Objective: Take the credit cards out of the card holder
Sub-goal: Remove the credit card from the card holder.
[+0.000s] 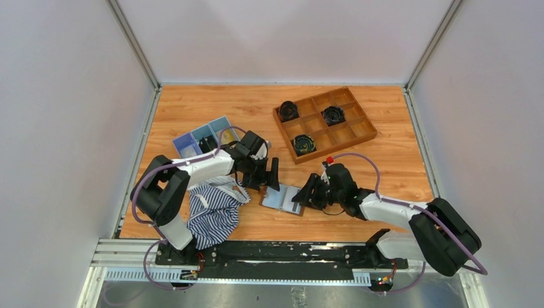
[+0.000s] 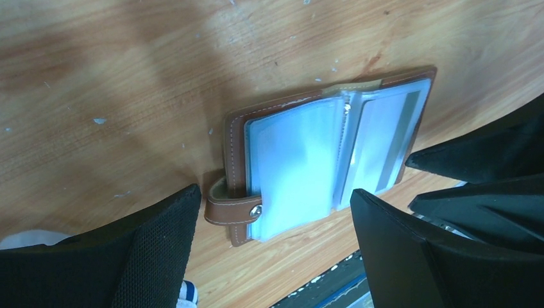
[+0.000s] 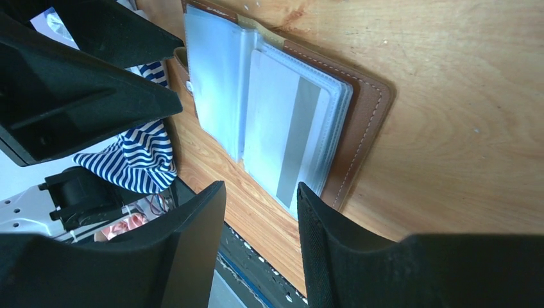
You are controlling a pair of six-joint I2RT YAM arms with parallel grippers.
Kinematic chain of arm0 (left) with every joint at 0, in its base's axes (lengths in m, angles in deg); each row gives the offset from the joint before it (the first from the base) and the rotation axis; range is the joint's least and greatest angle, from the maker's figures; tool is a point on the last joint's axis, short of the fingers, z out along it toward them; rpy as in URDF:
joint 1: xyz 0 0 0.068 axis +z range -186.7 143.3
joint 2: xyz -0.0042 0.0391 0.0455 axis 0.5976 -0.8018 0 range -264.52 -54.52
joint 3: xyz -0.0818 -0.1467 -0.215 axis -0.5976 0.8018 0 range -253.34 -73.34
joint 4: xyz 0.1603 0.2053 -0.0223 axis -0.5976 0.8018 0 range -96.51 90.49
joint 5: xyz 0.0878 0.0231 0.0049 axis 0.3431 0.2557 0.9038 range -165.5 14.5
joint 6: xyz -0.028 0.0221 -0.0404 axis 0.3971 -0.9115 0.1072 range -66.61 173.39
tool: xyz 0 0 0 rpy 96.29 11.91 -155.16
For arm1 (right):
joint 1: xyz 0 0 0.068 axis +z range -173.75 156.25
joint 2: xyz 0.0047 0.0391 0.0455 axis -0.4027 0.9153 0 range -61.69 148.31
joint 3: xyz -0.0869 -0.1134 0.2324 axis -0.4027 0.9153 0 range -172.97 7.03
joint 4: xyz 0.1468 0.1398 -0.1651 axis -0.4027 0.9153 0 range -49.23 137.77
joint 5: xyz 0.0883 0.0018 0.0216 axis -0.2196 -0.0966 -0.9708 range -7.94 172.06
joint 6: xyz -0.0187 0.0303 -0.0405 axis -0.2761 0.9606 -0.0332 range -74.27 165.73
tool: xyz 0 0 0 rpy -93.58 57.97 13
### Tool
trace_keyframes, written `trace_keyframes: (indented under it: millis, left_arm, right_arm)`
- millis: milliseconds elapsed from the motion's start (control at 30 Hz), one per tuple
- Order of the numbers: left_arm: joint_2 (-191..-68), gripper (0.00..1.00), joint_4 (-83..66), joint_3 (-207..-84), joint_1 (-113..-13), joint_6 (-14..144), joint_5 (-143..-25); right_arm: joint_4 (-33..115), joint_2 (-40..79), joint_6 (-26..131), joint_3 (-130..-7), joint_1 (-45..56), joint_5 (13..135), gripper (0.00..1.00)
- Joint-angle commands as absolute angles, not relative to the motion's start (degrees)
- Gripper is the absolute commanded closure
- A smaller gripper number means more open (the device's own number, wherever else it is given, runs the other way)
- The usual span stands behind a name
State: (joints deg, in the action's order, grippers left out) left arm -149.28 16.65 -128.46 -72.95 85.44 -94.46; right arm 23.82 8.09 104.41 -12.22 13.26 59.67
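Observation:
The card holder (image 1: 283,198) lies open on the wooden table between my two grippers, brown cover down and pale blue sleeves up. It also shows in the left wrist view (image 2: 321,160) and the right wrist view (image 3: 276,122). A white card with a grey stripe (image 3: 290,135) sits in the right-hand sleeve, and shows in the left wrist view (image 2: 385,151) too. The brown strap with a snap (image 2: 231,210) sticks out at the left edge. My left gripper (image 1: 264,178) (image 2: 274,196) is open over the holder's left half. My right gripper (image 1: 304,194) (image 3: 260,187) is part shut at the right half's near edge.
A blue-and-white striped cloth (image 1: 215,208) lies just left of the holder under the left arm. A light-blue compartment tray (image 1: 199,138) stands behind it. A brown wooden grid tray (image 1: 349,131) with three black round items is at the back right. The black front rail (image 1: 269,253) is close.

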Motion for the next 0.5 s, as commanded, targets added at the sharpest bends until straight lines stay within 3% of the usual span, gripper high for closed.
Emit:
trace_keyframes:
  millis: [0, 467]
  left_arm:
    - [-150.97, 0.09, 14.49, -126.95, -73.24, 84.94, -96.15]
    - [-151.24, 0.09, 12.43, -125.26, -73.24, 85.4, -97.61]
  right_arm:
    - [25.24, 9.66, 103.15, -13.43, 14.08, 61.55, 0.51]
    - [23.82, 12.32, 102.86, -14.67, 14.09, 60.76, 0.51]
